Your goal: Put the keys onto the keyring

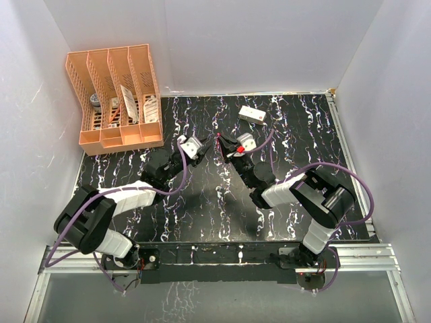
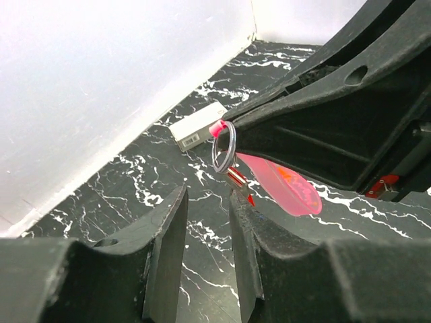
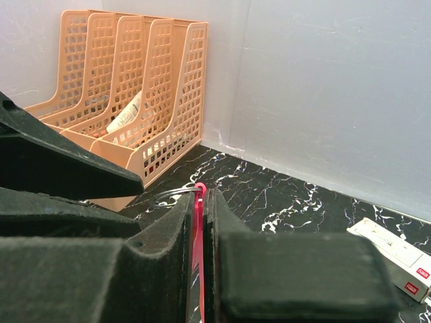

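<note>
The keyring point(image 2: 224, 147) is a thin metal ring on a slim pink tag point(image 2: 283, 185). My right gripper point(image 3: 204, 195) is shut on that tag point(image 3: 199, 222) and holds it above the table, ring point(image 3: 176, 194) sticking out to the left. A small key with red on it point(image 2: 239, 182) hangs from the ring, its lower end beside one of my left fingertips point(image 2: 237, 202). My left gripper point(image 2: 207, 198) is open just below the ring with nothing between its fingers. Seen from above, both grippers point(image 1: 204, 142) point(image 1: 227, 143) meet mid-table around the ring point(image 1: 219, 136).
A white rectangular box with red marks point(image 1: 252, 115) lies on the black marbled table point(image 1: 202, 215) behind the grippers. An orange file rack point(image 1: 116, 94) with a few items stands at the back left. White walls close in the table on three sides.
</note>
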{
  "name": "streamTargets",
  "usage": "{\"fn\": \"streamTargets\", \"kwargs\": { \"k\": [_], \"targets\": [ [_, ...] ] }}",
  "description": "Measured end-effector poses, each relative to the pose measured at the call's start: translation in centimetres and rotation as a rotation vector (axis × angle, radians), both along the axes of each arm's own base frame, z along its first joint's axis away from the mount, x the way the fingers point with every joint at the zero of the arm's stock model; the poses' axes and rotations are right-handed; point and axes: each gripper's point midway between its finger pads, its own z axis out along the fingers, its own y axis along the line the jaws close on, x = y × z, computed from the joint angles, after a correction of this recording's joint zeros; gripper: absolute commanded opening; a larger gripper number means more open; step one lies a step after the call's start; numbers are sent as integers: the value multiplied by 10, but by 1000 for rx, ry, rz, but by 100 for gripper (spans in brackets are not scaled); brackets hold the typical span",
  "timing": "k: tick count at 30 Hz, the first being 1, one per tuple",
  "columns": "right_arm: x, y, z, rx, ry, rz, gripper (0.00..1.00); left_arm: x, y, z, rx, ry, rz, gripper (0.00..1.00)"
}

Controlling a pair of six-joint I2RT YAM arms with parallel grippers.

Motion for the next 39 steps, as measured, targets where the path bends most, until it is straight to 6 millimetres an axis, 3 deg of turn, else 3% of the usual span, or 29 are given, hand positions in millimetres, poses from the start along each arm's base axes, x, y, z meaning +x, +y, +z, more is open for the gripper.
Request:
{"fn": "streamTargets", "kwargs": {
  "k": [9, 17, 28, 39],
  "targets": [
    [0, 0, 0, 4, 2, 2, 0, -4, -1, 19, -37, -102, -22, 30],
    [0, 0, 0, 5, 3, 3, 0, -10, -9, 18, -28, -109, -78, 29],
    [0, 0, 0, 6, 3, 3, 0, -4, -17, 10, -15, -91, -97, 25],
    [0, 0, 0, 6, 3, 3, 0, 0, -19, 13, -21, -102, -94, 14]
  ]
}}
